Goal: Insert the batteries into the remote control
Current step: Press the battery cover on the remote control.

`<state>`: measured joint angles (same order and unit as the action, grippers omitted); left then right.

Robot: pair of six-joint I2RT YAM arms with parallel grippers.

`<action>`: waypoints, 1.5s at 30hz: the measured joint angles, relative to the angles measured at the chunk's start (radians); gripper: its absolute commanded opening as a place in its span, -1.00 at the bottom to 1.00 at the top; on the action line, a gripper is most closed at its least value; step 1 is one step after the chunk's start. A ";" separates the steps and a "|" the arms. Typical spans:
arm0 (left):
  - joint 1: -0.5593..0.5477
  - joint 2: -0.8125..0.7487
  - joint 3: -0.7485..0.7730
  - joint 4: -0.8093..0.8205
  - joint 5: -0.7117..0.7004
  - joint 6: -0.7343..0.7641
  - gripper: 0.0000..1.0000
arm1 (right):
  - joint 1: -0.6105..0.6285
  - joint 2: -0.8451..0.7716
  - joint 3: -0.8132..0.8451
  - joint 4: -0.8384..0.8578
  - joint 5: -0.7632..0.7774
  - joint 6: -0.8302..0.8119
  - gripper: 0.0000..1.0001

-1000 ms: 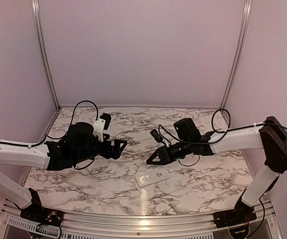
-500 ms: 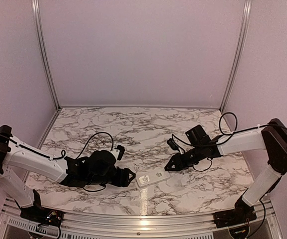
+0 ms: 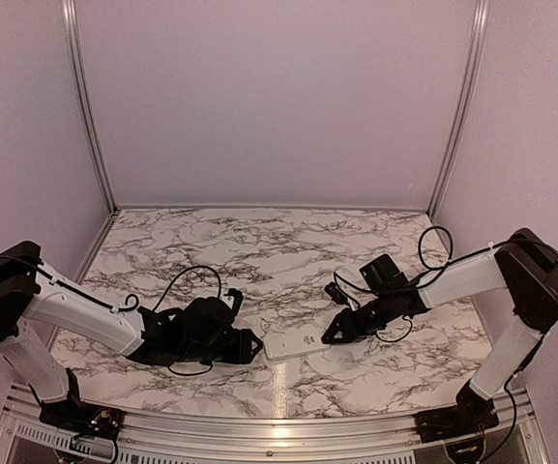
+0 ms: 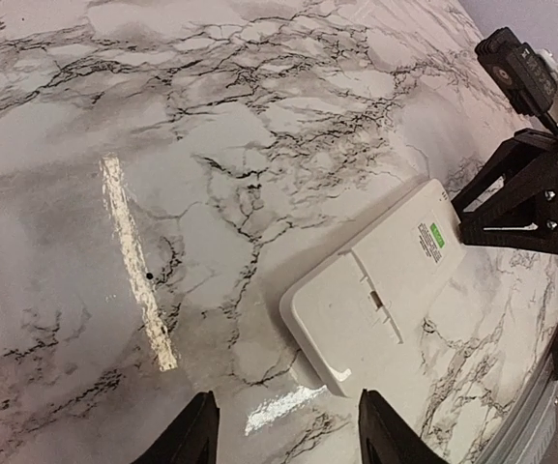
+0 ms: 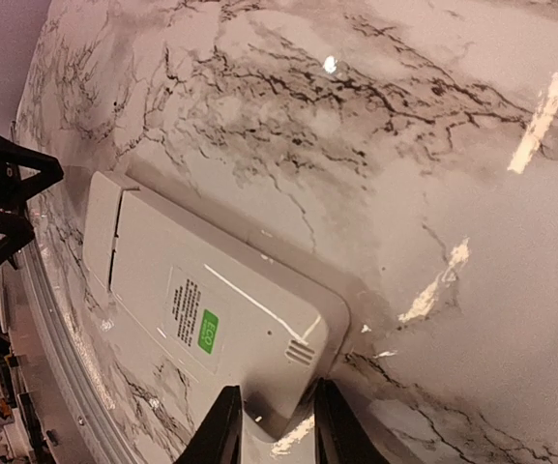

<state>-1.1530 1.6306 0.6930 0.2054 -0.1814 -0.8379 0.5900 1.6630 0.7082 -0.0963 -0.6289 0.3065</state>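
Close to the near edge, mid-table, the remote control (image 3: 298, 344) lies back up. At its left end the left gripper (image 4: 288, 430) sits low, jaws apart and holding nothing, the corner just ahead of them. At its right end the right gripper (image 5: 274, 425) has narrow jaws either side of the corner; whether they pinch it I cannot tell. No batteries show. It looks light, stiff and likely to slide on the glossy table (image 3: 259, 251), so grip its long edges, clear of the battery cover (image 4: 361, 309)
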 measured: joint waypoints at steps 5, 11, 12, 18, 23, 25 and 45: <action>0.000 0.032 0.005 0.003 0.006 -0.013 0.01 | 0.001 -0.001 -0.014 0.023 -0.017 0.023 -0.53; 0.000 0.066 0.056 0.004 0.008 -0.005 -0.06 | 0.002 -0.001 -0.027 0.050 -0.030 0.044 -0.53; 0.000 0.074 0.071 0.006 0.008 -0.002 -0.09 | 0.003 -0.001 -0.027 0.051 -0.031 0.047 -0.52; 0.000 0.117 0.124 -0.005 -0.001 0.011 -0.20 | 0.013 -0.001 -0.028 0.052 -0.032 0.060 -0.53; 0.000 0.124 0.131 -0.024 -0.012 0.010 -0.26 | 0.019 -0.003 -0.032 0.053 -0.034 0.065 -0.54; 0.000 0.125 0.131 -0.032 -0.016 0.009 -0.27 | 0.023 -0.004 -0.032 0.053 -0.034 0.067 -0.54; 0.000 0.195 0.219 -0.146 -0.067 0.017 -0.52 | 0.040 -0.004 -0.032 0.052 -0.039 0.086 -0.57</action>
<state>-1.1530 1.8256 0.9115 0.0597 -0.2485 -0.8211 0.6304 1.6592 0.6758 -0.0441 -0.6678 0.3923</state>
